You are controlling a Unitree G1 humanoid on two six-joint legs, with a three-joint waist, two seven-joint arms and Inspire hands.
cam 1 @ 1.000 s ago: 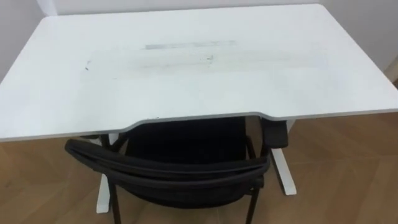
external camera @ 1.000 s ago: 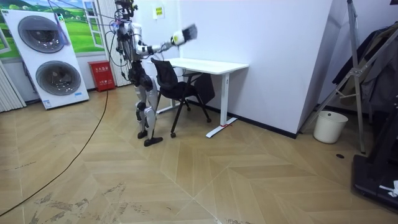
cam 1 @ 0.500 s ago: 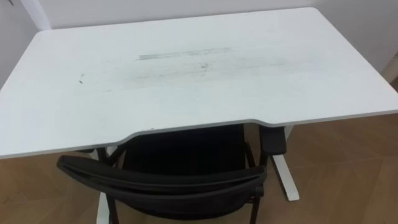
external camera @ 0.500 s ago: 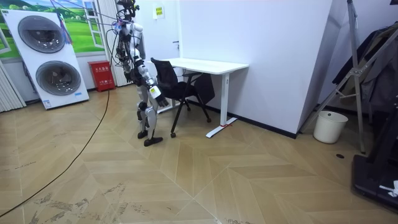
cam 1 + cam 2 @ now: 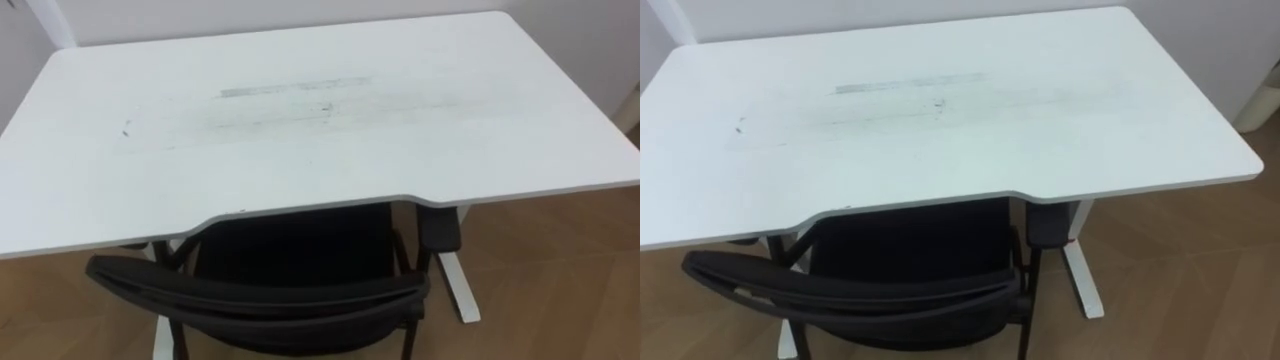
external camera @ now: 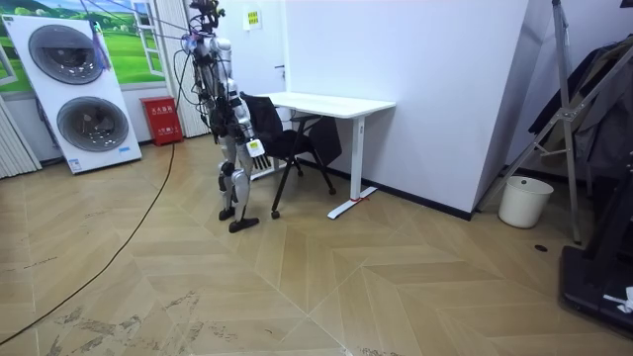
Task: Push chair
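The right hand (image 6: 254, 148) is seen hanging low near the back of the chair (image 5: 262, 296); whether it is spread or curled cannot be told. The seat is tucked under the desk (image 5: 300, 130). If the chair is pushed off-centre, the armrest (image 5: 440, 228) may be jammed against the desk edge.

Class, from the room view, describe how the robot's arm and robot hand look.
The right arm is slim and dark, with grey metal parts. The right robot hand is small, with a pale yellowish-white patch. Finer detail is too small to tell.
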